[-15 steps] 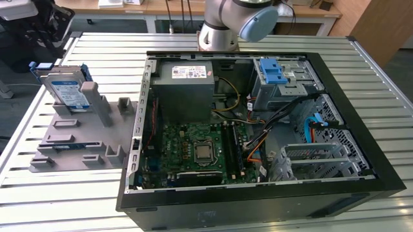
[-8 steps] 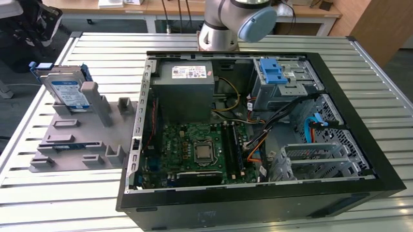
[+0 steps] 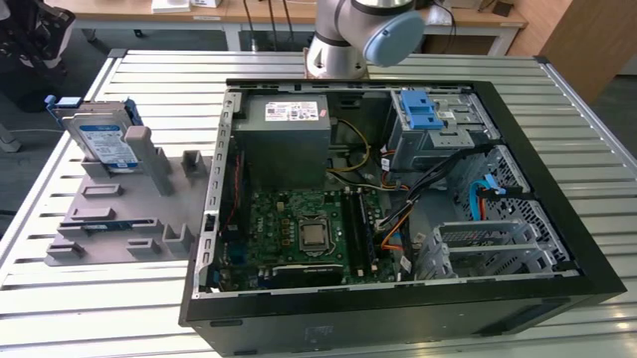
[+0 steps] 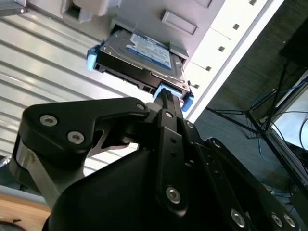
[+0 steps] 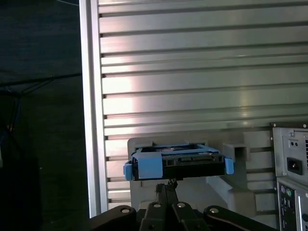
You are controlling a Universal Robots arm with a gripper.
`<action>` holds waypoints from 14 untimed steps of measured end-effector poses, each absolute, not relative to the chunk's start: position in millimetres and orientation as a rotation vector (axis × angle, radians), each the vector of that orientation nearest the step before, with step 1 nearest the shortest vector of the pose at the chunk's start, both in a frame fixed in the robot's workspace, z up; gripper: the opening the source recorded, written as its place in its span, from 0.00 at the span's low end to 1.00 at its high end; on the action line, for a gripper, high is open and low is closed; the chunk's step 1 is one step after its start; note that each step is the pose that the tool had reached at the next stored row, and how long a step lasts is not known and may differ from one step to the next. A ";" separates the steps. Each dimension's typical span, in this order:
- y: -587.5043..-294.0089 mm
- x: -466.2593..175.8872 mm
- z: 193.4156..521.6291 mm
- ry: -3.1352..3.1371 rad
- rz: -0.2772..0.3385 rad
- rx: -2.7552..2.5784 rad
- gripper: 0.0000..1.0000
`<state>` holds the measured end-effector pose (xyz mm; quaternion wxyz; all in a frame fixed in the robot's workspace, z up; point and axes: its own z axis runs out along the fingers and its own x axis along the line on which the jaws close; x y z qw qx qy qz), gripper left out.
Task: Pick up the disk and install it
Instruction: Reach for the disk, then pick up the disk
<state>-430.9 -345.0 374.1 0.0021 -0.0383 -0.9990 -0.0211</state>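
1. Found the disk (image 3: pixel 104 142) standing on edge in a slot of the grey holder (image 3: pixel 119 216), at the exterior view's left, on the slatted table (image 3: pixel 557 97), just beside the open computer case (image 3: pixel 398 313) and outside it.
2. Saw the gripper (image 4: pixel 162 95) (image 5: pixel 167 184) in both wrist views, pointed at the disk's blue-framed edge, fingers pressed together and pinching nothing. Could not tell contact for certain, but judged it apart from the disk.
3. Judged the step in hand as the approach for pick-up: nothing lifted yet, nothing installed, disk seated in its holder.
4. Noted the drive cage (image 3: pixel 438 127) with a blue latch (image 3: pixel 422 112) inside the case, toward the exterior view's right, well apart from the disk.
5. Reckoned the grasp to call for fingers spread wide enough to straddle the carrier, centred on it, and a straight pull out of the slot to avoid jamming against the holder's walls.
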 end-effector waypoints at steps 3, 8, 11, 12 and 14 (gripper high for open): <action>-344.6 -432.2 374.0 -3.134 -0.066 -0.120 0.11; -344.6 -432.2 374.0 -3.134 -0.067 -0.120 0.11; -344.6 -432.3 374.0 -3.134 -0.067 -0.120 0.11; -344.6 -432.3 374.0 -3.134 -0.067 -0.120 0.11; -344.6 -432.3 374.0 -3.134 -0.067 -0.120 0.11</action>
